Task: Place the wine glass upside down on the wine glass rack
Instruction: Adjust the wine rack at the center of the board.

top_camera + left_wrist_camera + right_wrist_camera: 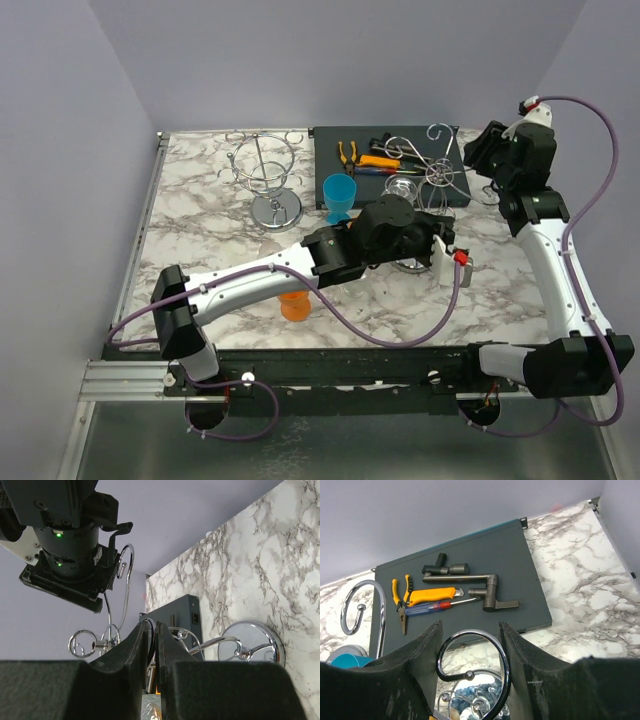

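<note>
The chrome wine glass rack (432, 162) stands at the back right, by the dark tray. My right gripper (480, 160) is shut on one of the rack's curled hooks (505, 665), which fills the gap between its fingers (470, 625). My left gripper (425, 248) reaches across to just in front of the rack, its jaws nearly together (151, 627) on a thin curved wire of the rack. A clear part of the glass (411, 265) shows under the left wrist. The rack's round base (250, 647) lies just ahead of the left fingers.
A second chrome rack (265, 175) stands at the back left. A blue cup (339, 197) is beside the left arm and an orange cup (295, 305) sits under it. The dark tray (520, 580) holds pliers (400, 597), a screwdriver and metal parts.
</note>
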You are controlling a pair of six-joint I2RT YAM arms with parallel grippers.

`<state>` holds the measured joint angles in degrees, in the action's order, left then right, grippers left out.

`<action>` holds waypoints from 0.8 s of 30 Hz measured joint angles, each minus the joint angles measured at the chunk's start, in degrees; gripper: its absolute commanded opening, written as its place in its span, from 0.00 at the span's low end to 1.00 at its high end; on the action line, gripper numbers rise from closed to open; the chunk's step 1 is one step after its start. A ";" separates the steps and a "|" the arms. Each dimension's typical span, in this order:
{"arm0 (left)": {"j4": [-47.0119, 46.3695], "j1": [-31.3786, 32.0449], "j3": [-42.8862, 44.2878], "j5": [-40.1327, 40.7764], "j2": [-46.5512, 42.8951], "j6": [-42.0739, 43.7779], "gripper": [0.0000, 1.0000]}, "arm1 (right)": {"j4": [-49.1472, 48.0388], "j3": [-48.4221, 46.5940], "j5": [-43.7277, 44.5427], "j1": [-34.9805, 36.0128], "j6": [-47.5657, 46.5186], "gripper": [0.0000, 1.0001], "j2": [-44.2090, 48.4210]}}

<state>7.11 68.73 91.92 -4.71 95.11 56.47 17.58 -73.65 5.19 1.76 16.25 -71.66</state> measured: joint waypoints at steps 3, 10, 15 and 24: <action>-0.24 -0.20 -0.81 -0.02 -0.63 0.11 0.14 | -0.09 1.14 1.77 0.00 0.33 0.31 1.20; -0.15 -1.55 -1.09 -0.28 -1.25 0.13 0.14 | -0.55 3.10 6.25 0.00 0.96 0.31 3.02; 0.39 -3.10 -1.14 -0.26 -1.51 0.13 0.14 | -1.46 4.26 9.44 -0.11 1.88 0.31 4.02; 0.09 -4.57 -2.97 -0.15 -2.95 0.04 0.38 | -0.81 4.76 11.19 -0.11 2.51 0.43 5.38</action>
<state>7.20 64.16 88.95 -4.86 92.16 56.51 16.78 -68.88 16.38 1.65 18.76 -66.28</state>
